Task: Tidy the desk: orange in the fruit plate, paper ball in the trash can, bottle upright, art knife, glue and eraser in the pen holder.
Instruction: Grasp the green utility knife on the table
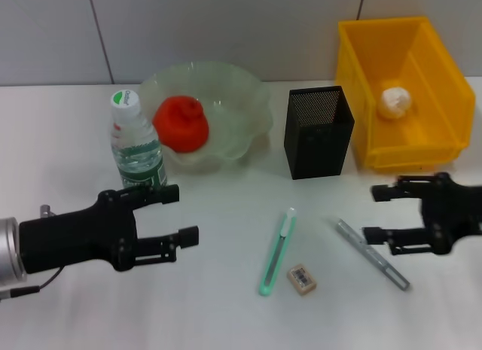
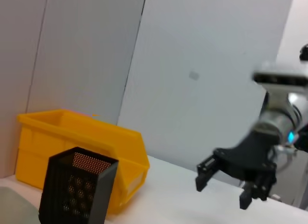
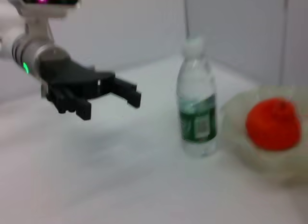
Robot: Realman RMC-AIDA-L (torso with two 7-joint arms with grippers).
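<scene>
The orange [image 1: 181,123] lies in the pale-green fruit plate [image 1: 245,109]. The bottle [image 1: 135,142] stands upright beside the plate on the left. A white paper ball [image 1: 395,101] rests inside the yellow trash can [image 1: 361,71]. The black mesh pen holder [image 1: 318,132] stands between plate and bin. On the desk [image 1: 226,305] in front lie the mint-green art knife [image 1: 276,251], the tan eraser [image 1: 301,278] and the grey glue stick [image 1: 372,254]. My left gripper [image 1: 178,213] is open just below the bottle. My right gripper [image 1: 370,212] is open, right of the glue.
A grey tiled wall runs behind the desk. From the left wrist view, the pen holder [image 2: 77,190] stands before the trash can [image 2: 82,142], with the right gripper [image 2: 222,189] beyond. The right wrist view shows the bottle [image 3: 196,106], the orange [image 3: 273,124] and the left gripper [image 3: 113,96].
</scene>
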